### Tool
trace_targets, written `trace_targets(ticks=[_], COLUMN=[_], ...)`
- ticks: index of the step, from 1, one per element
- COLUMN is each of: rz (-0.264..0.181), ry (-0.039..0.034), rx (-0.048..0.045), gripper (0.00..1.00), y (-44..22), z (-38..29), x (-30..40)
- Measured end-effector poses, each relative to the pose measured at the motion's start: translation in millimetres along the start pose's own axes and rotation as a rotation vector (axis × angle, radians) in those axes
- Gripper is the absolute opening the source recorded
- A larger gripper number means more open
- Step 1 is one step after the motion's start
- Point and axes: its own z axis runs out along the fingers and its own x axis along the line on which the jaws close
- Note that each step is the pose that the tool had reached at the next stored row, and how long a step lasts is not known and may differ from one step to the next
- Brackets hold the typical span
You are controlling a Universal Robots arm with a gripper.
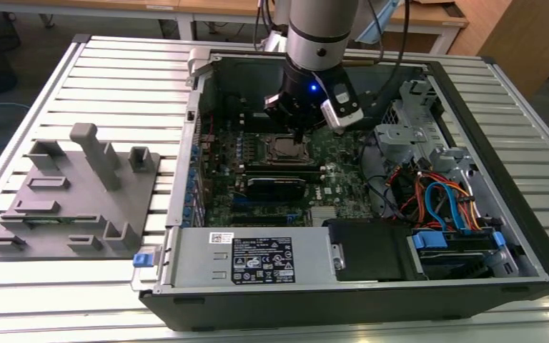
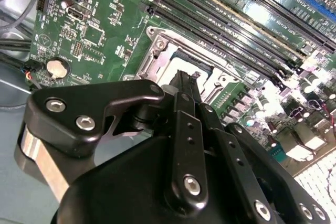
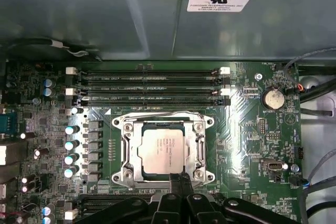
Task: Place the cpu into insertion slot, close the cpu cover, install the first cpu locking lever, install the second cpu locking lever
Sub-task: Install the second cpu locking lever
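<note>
**Cpu seated and cover down; jaws at the socket's edge for the levers**

The cpu (image 3: 163, 150) lies flat in the insertion slot (image 3: 195, 153) on the green motherboard (image 3: 247, 129), its silvery top showing through the window of the cpu cover (image 3: 134, 153), which looks lowered over it. In the exterior view the arm reaches down into the open computer case (image 1: 503, 236) on the slatted desk (image 1: 112, 78), with the gripper (image 1: 299, 132) just above the socket.

In the first wrist view the gripper's (image 3: 180, 179) jaws are together, with nothing between them, their tips right at the socket's near edge. In the second wrist view the closed gripper (image 2: 184, 80) sits just in front of the socket frame.

By my reading, placing the chip and closing the cover are done, and the step in hand is a locking lever. Thin wire rods run along the frame's edges, but whether either is latched I cannot tell. The next move calls for a precise push with the closed tips on a slim lever, sideways and down under its hook, without slipping onto the board's components.
</note>
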Motion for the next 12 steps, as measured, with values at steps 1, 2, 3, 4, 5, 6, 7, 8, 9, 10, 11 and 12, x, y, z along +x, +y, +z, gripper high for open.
trace_targets(ticks=[1, 2, 3, 4, 5, 6, 7, 8, 9, 10, 11, 12], rz=[0.000, 0.001, 0.001, 0.001, 0.001, 0.001, 0.001, 0.001, 0.001, 0.001, 0.001, 0.001], ry=[0.0017, 0.0035, 0.0045, 0.0047, 0.0052, 0.0056, 0.0058, 0.0060, 0.0062, 0.0064, 0.0068, 0.0071], rx=[-0.0086, -0.0143, -0.0154, -0.0155, -0.0153, -0.0152, -0.0153, -0.0153, -0.0152, -0.0153, -0.0155, -0.0155], gripper=[0.11, 0.11, 0.11, 0.11, 0.11, 0.11, 0.11, 0.11, 0.11, 0.11, 0.11, 0.11], y=[-1.8, -3.9, -5.9, -7.7, -10.0, -12.0, -13.9, -15.5, -16.6, -17.3, -17.8, -18.2], z=[-0.1, -0.3, -0.4, -0.4, -0.7, -0.9, -1.0, -1.1, -1.0, -0.8, -0.3, 0.2], x=[0.0, -0.1, -0.1, -0.2, -0.2, -0.3, -0.3, -0.4, -0.4, -0.2, 0.2, 1.0])
